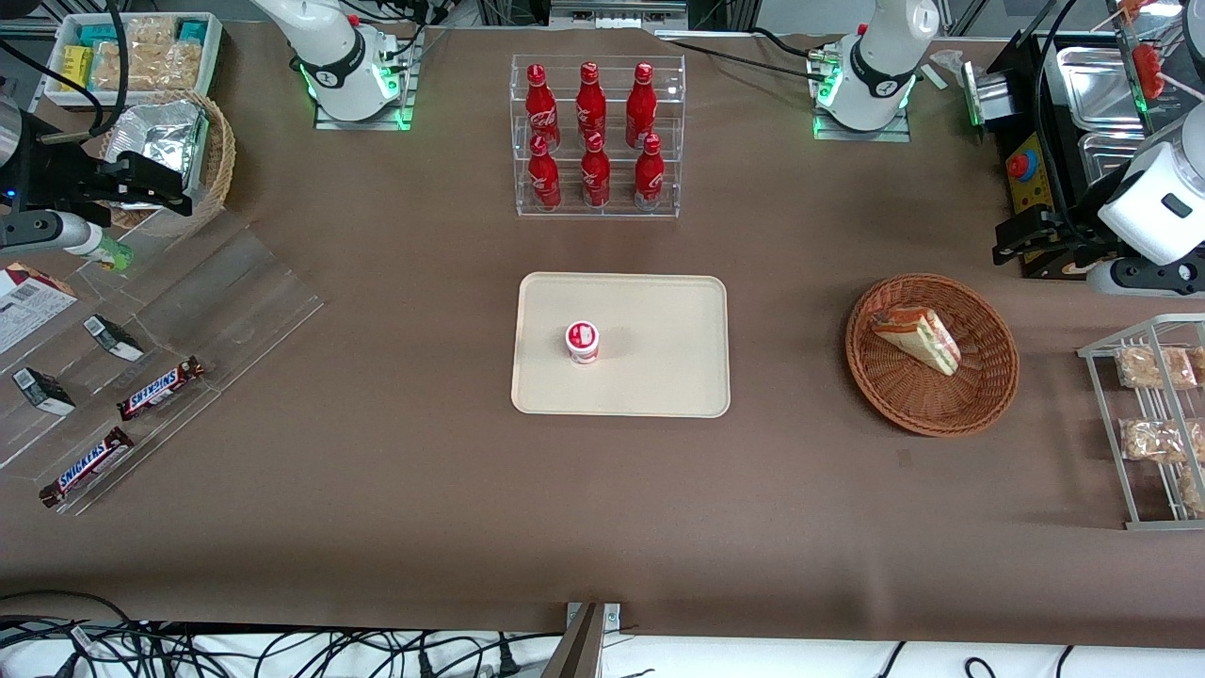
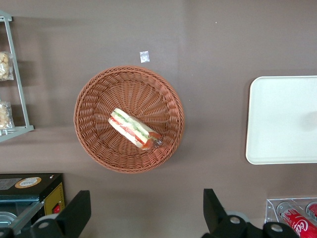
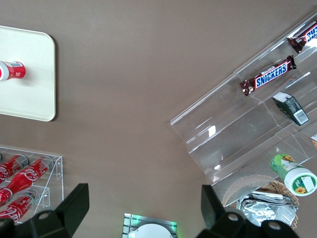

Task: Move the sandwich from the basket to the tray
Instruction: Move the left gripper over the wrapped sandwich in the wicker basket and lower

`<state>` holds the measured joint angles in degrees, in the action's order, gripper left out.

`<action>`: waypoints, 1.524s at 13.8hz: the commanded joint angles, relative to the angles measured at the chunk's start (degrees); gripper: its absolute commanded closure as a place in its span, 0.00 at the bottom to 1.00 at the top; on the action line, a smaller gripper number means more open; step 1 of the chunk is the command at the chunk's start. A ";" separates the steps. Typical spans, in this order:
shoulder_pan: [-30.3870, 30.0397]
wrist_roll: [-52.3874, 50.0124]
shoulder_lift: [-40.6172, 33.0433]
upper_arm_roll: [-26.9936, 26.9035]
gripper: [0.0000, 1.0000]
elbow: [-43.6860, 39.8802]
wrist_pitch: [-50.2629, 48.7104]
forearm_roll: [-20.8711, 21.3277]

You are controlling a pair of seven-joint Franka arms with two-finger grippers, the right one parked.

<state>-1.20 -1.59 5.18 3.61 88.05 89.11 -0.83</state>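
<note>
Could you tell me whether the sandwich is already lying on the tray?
No, the sandwich lies in the basket, the tray holds only a small cup, and the open gripper hangs above the table beside the basket.

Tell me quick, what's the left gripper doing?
Left gripper: open, holding nothing, high above the table, the sandwich in the basket below it.
</note>
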 commanded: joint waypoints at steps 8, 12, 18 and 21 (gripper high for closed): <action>0.23 -5.69 1.59 0.08 0.00 4.29 3.41 1.53; 0.06 -14.03 -0.52 0.08 0.00 16.59 14.92 1.97; -0.12 -37.50 -1.14 0.88 0.00 31.72 33.55 9.61; -1.08 -42.17 -0.26 0.79 0.00 35.42 38.93 9.62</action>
<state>-1.47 -40.54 6.83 4.19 119.84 125.15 7.16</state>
